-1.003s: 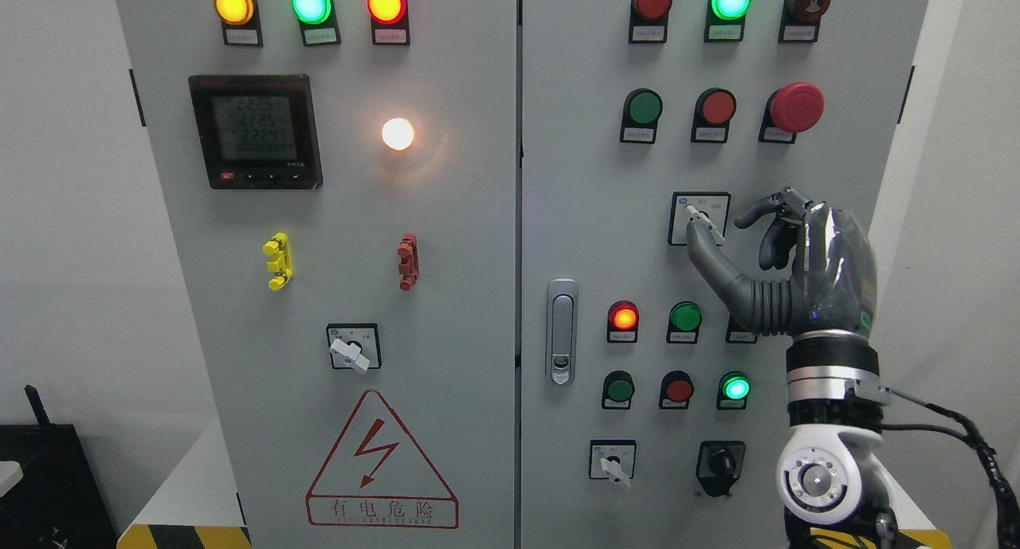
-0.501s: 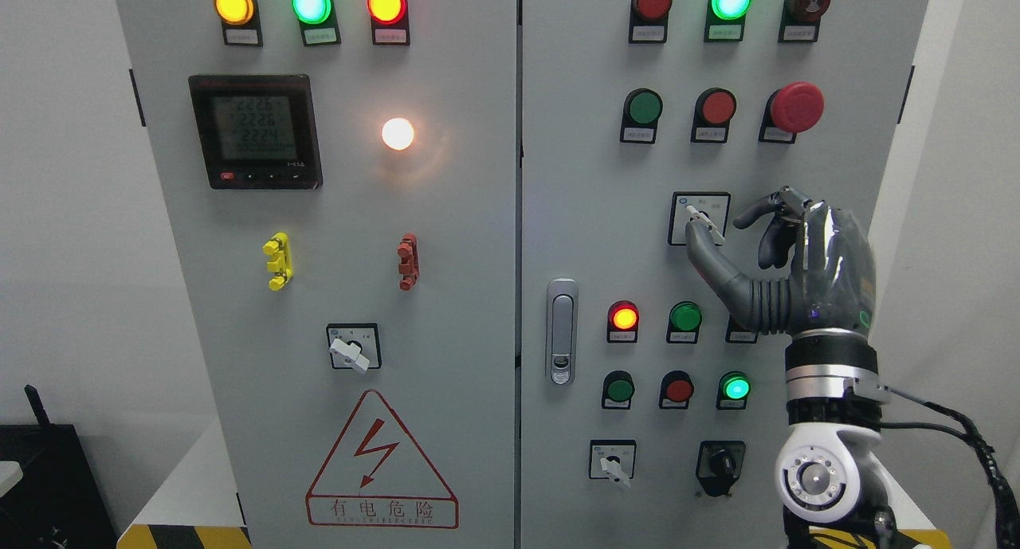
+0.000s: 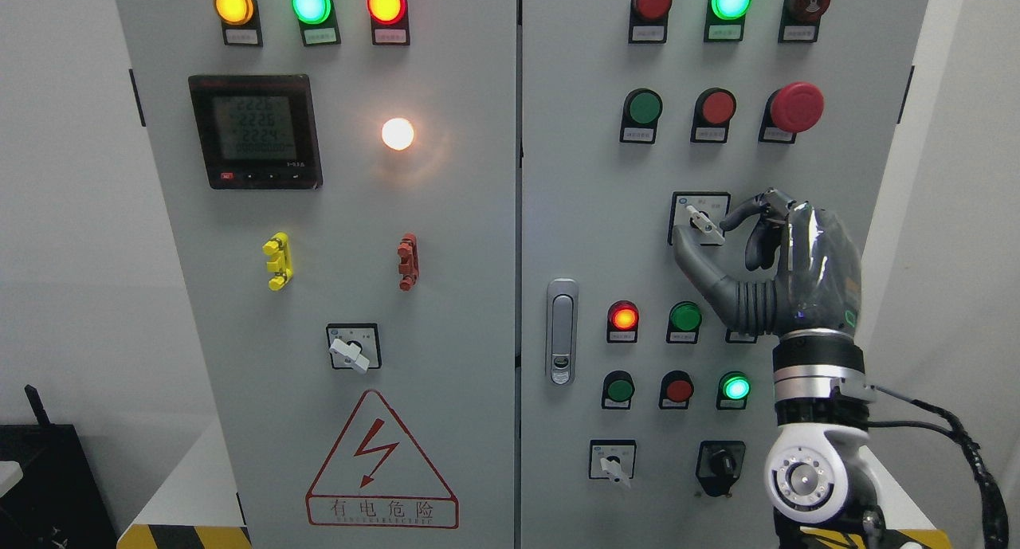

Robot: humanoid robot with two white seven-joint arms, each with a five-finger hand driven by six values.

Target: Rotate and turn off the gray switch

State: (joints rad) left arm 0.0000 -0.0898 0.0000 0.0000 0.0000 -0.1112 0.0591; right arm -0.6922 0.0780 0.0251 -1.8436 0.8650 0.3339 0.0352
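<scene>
Faced a tall gray cabinet (image 3: pixel 446 294) with two doors, which filled almost the whole frame and carried lamps, push buttons and several rotary switches. Came in from the lower right of the frame with one arm only, wrist upright, so that the right hand (image 3: pixel 797 270) stood at the height of the target; showed no left arm anywhere.

Found the gray switch (image 3: pixel 704 222) right of centre in the frame, on the right door, on a small square plate (image 3: pixel 679 206) below the row of round buttons. Pointed its short lever slantwise, one end to the upper left and the other to the lower right.

Pinched this lever between two digits: thumb (image 3: pixel 692 256) placed from below left, index finger (image 3: pixel 739 212) bent over from the upper right. Kept the other fingers curled back, probably to stay clear of the plate. Gripped from opposite sides, in my judgement, because a turn of the wrist could then rotate the lever to off.
</scene>
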